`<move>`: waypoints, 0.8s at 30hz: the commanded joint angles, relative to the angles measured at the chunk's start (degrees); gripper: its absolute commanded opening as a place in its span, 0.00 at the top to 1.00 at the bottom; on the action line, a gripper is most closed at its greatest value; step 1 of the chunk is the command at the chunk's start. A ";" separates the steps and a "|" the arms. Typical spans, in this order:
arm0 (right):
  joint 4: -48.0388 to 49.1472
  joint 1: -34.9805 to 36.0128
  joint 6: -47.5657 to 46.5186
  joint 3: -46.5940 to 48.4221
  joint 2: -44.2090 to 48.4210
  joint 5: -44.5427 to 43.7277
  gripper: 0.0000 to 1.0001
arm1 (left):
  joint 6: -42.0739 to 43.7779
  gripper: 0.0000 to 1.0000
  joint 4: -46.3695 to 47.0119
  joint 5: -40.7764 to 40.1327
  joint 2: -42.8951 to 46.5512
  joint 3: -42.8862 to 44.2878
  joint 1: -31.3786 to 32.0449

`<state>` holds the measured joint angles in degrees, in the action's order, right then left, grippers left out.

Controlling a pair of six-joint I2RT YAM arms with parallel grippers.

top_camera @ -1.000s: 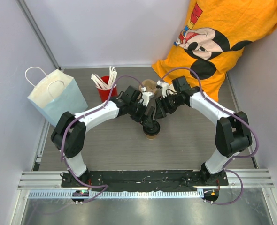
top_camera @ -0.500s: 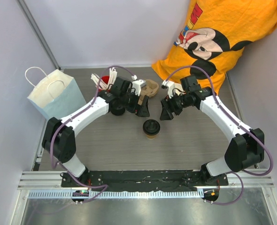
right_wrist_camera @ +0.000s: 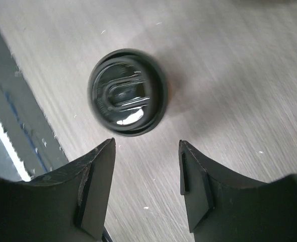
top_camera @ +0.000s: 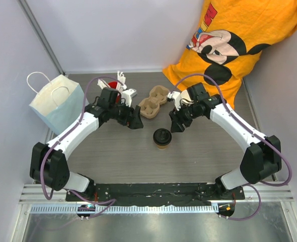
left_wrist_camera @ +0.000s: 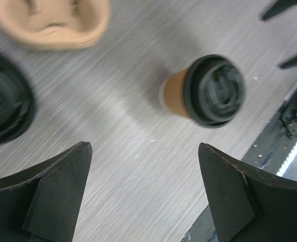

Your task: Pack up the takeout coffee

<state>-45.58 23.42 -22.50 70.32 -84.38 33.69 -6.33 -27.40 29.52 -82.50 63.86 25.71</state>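
Top external: brown kraft paper cup w/ black lid (top_camera: 162,137) upright on desk (top_camera: 113,159), off all edges; left gripper (top_camera: 135,122), right gripper (top_camera: 175,125) flank it, both agape, empty.

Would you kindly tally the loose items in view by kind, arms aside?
Brown kraft paper cup with black lid: 2
Brown pulp cup-carrier tray: 1
Red cup of white sticks: 1
Pale blue paper bag: 1
Orange cartoon T-shirt: 1
Round cream-white item: 1
Total: 7

A blue paper bag (top_camera: 58,103), red cup (top_camera: 113,83) of sticks, brown cup tray (top_camera: 155,99) and orange shirt (top_camera: 239,35) line the table's (top_camera: 138,156) far side.
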 commanded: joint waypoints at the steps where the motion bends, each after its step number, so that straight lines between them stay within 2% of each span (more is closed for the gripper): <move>1: -6.87 4.51 -9.21 3.06 0.88 6.10 0.42 | 3.16 0.09 -0.90 0.72 3.92 -2.33 -4.18; 4: -11.36 9.51 -12.56 3.76 0.36 7.53 0.41 | 3.78 0.09 -1.25 0.89 4.80 -3.73 -5.67; 12: -13.21 17.44 -16.00 5.52 -5.00 6.65 0.40 | 4.74 0.09 -1.87 1.77 7.61 -5.93 -8.48; 20: -6.63 17.89 -12.83 6.05 -7.03 0.77 0.40 | 5.01 0.09 -1.17 1.42 11.30 -7.25 -9.45; 24: -7.59 17.89 -12.65 6.58 -7.91 -0.20 0.40 | 4.48 0.09 -0.38 1.51 11.83 -7.69 -9.89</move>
<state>-54.65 41.15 -35.66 74.52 -92.03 35.57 -2.33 -29.45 29.87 -72.27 56.73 16.56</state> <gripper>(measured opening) 0.600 0.911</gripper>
